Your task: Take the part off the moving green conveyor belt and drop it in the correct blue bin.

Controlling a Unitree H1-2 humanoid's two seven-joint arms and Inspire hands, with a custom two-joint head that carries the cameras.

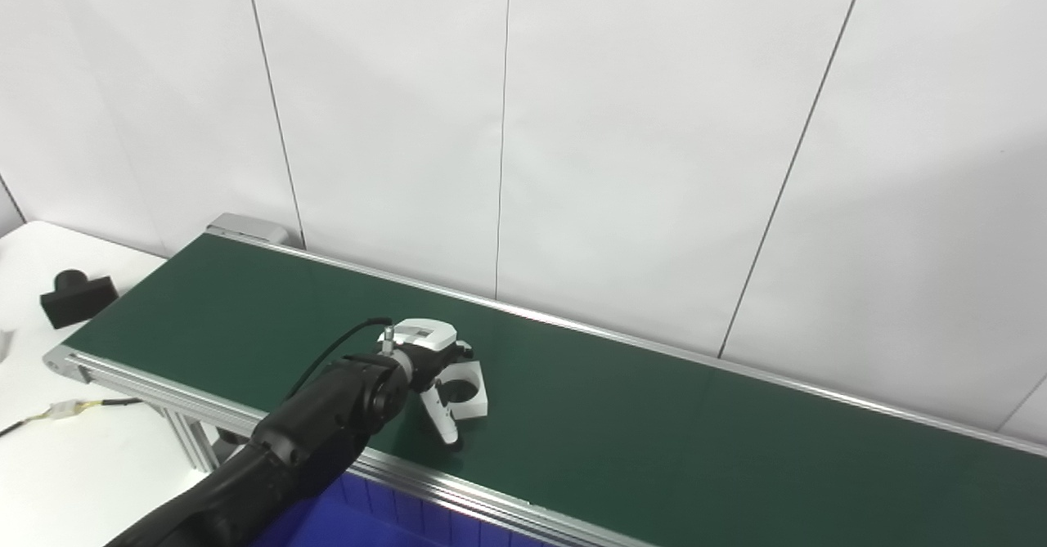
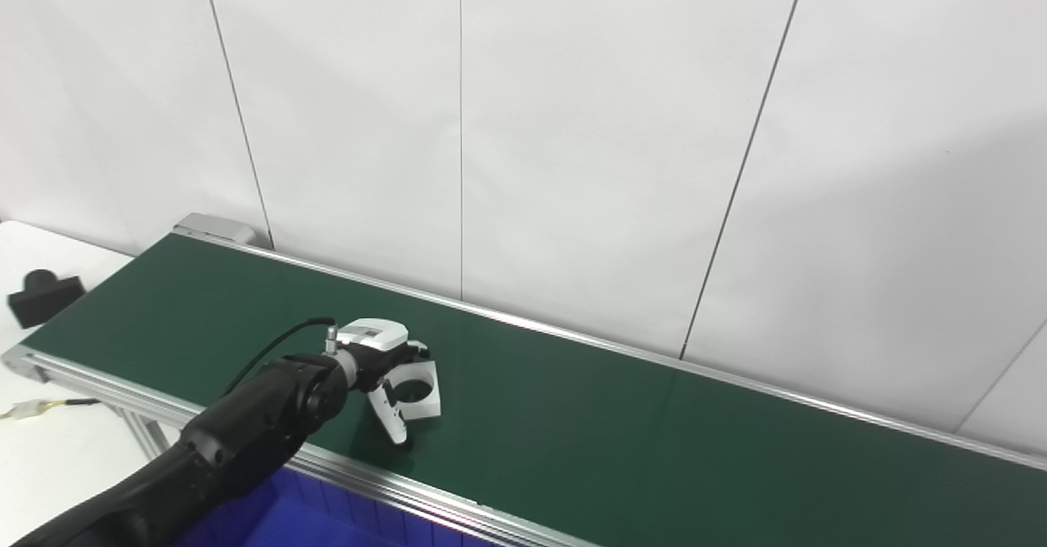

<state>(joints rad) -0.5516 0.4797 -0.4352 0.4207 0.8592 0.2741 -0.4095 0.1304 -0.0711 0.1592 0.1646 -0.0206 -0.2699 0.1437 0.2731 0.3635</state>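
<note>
The green conveyor belt (image 1: 654,424), matte with aluminium side rails, crosses the white worktop (image 1: 49,465). The blue bin (image 1: 352,518), a ribbed plastic container, sits below the near rail. Step in hand: the grasp. The left robot hand (image 1: 438,379) spans the part (image 1: 468,392), a white block with a round bore, on the belt; whether the fingers have closed on it cannot be determined. Next move calls for a firm pinch, then a lift clear toward the bin.
</note>
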